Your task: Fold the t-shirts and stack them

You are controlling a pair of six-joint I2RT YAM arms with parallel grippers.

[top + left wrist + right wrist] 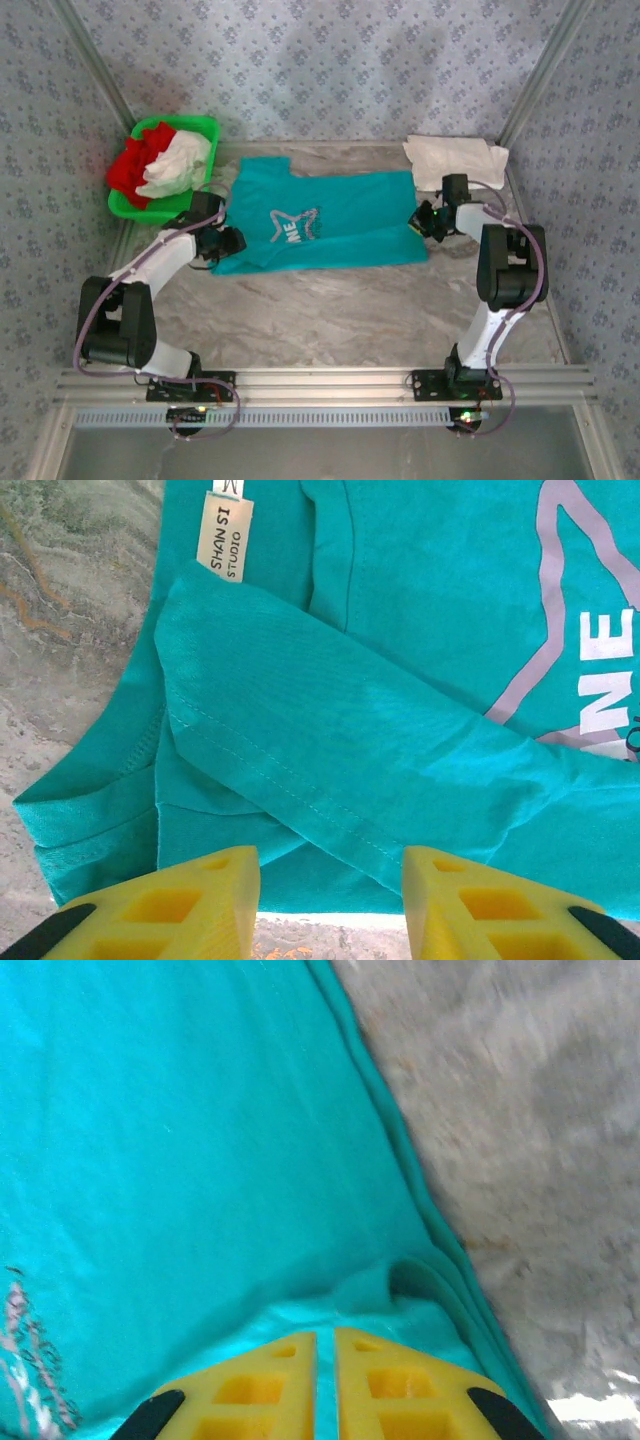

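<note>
Teal t-shirt (340,215) tagged "SHAN SI STUDIO": left gripper (328,860) parted, right gripper (325,1338) pinching it

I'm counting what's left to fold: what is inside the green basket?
A crumpled red t-shirt and a crumpled white t-shirt are heaped in the green basket, red on the left. They cover its floor, so anything beneath them cannot be seen.

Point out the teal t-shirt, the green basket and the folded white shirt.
teal t-shirt (355,215): top external view, plain cloth right of the print.
green basket (196,123): top external view, far rim.
folded white shirt (455,158): top external view, its middle.
</note>
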